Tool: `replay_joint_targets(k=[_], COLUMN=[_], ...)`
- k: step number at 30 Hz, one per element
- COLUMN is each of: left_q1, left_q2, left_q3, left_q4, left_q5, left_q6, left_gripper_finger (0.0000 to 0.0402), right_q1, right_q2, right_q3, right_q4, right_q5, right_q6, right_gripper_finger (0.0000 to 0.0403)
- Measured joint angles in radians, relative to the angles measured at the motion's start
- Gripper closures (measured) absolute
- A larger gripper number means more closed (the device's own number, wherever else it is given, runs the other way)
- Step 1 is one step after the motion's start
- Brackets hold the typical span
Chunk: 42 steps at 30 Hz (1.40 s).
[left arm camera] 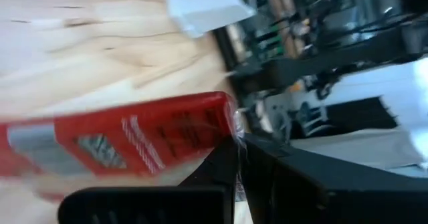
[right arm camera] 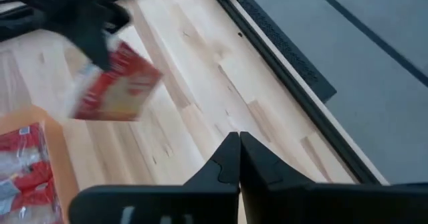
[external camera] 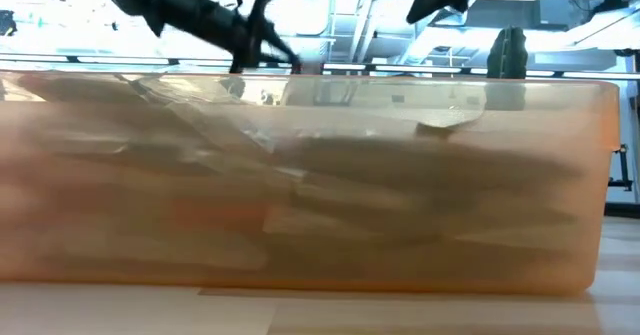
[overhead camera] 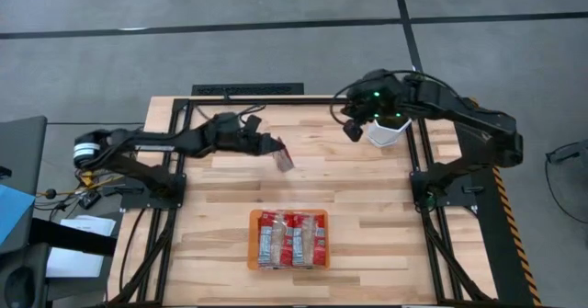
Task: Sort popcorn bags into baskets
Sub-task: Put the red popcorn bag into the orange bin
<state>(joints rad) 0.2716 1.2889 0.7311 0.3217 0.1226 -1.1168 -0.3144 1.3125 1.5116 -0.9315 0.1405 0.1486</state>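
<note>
My left gripper point(overhead camera: 278, 150) is over the far middle of the table, shut on one red popcorn bag point(overhead camera: 287, 160), which the right wrist view point(right arm camera: 117, 83) also shows. The orange tray point(overhead camera: 251, 244) sits at the near middle, and several red bags point(overhead camera: 292, 238) lie flat in it. In the low view its wall point(external camera: 400, 225) fills the picture. My right gripper point(overhead camera: 352, 130) hovers shut at the far right, next to the white pot, and holds nothing. My left gripper pinches the red bag between its two fingers point(left arm camera: 221, 160) at one short end point(left arm camera: 227, 117). The bag reaches out from the fingertips toward the table's near right. In the right wrist view it hangs tilted below the gripper, lifted clear of the table.
A white pot point(overhead camera: 388, 133) stands at the far right of the table, and a cactus point(external camera: 510, 50) shows in the low view. Black frame rails run along the table's left, right and far edges. Bare wood lies between the tray and the held bag.
</note>
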Motion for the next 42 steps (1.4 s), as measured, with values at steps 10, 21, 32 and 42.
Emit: replay_joint_targets(k=[10, 21, 32, 42], left_q1=[-0.335, -0.649, -0.722, -0.808], left_q2=[-0.059, 0.060, 0.330, 0.619], left_q3=[0.060, 0.222, 0.448, 0.646], left_q4=[0.007, 0.007, 0.011, 0.010], left_q5=[-0.446, -0.980, -1.089, -1.291], left_q6=[-0.090, -0.101, -0.129, -0.270], left_gripper_finger=[0.0401, 0.0401, 0.0401, 0.0401], right_q1=[0.011, 0.080, 0.205, 0.319], right_q2=[-0.060, -0.066, -0.092, -0.191], right_q3=[0.000, 0.000, 0.000, 0.000], right_q4=[-0.100, -0.130, -0.200, -0.214], right_q5=[0.020, 0.019, 0.018, 0.019], right_q6=[-0.008, -0.032, 0.029, 0.134], right_gripper_finger=[0.0379, 0.0375, 0.0387, 0.0373])
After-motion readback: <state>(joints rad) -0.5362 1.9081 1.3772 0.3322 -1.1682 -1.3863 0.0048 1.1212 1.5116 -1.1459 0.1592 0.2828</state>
